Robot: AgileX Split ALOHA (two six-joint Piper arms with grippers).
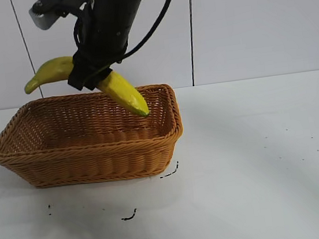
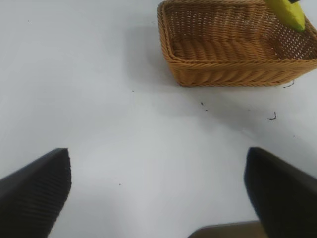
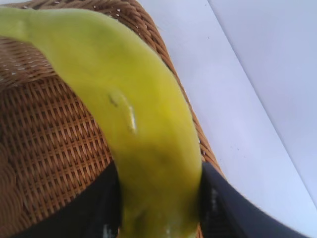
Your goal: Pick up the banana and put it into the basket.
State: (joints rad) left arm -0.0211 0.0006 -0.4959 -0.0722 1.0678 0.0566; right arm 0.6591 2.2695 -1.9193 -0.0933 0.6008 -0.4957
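Banana (image 1: 122, 92) is held clamped at mid-length by the right gripper (image 1: 91, 75), upper left of frame, above the basket (image 1: 95, 162). Lowering, then release, is judged next. Left gripper (image 2: 158, 198) is parked, fingers apart.

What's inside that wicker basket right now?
The basket looks bare inside: only its woven floor shows. The banana hangs above it, clamped in the right gripper, one tip dipping below the rim. The near wall hides some floor.

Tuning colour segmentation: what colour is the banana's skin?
Bright yellow, greener toward the tips; the banana shows best in the right wrist view, held by the right gripper.
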